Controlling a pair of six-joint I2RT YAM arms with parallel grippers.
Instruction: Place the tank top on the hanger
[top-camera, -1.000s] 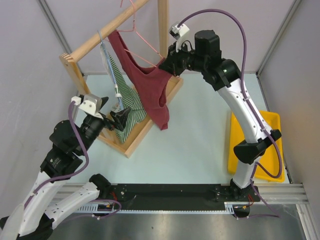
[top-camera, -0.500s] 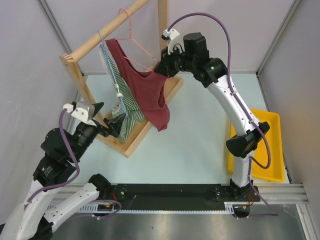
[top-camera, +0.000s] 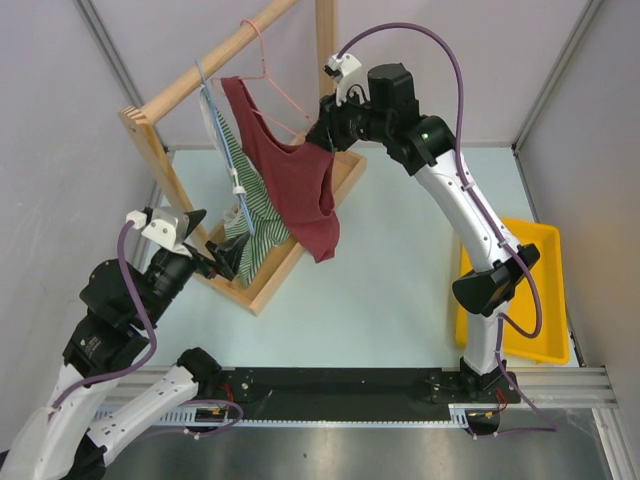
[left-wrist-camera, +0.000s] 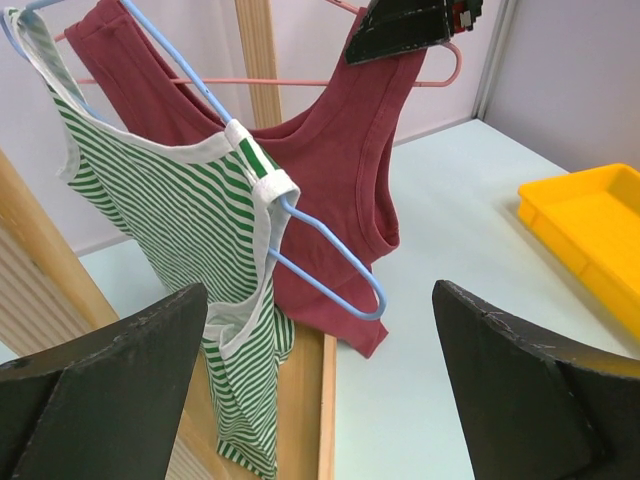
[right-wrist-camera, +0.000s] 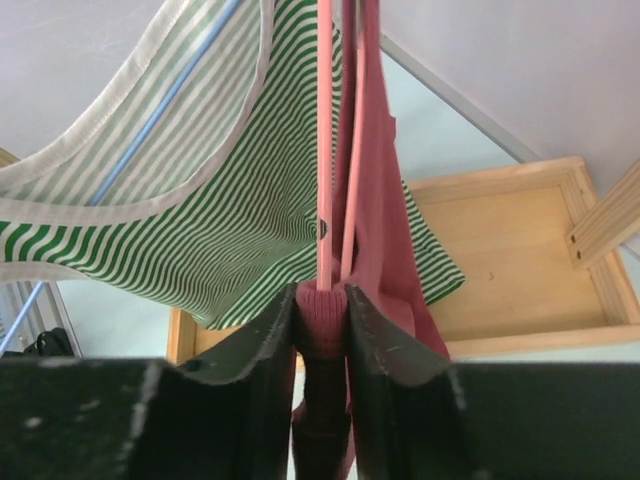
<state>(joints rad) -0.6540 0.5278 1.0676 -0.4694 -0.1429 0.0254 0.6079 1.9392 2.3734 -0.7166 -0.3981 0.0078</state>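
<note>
The maroon tank top hangs from the pink wire hanger, whose hook sits over the wooden rail. One strap is up on the hanger's left arm. My right gripper is opening around the other strap at the hanger's right end; the right wrist view shows the maroon strap with the pink wire between the jaws. My left gripper is open and empty, raised beside the rack. The tank top and hanger also show in the left wrist view.
A green-and-white striped top on a pale blue hanger hangs on the same rail, left of the tank top. The wooden rack base lies on the table. A yellow tray sits at the right.
My right gripper moved left and down along the hanger with the strap a second ago, then held nearly still. My left arm drew back toward the near left.
</note>
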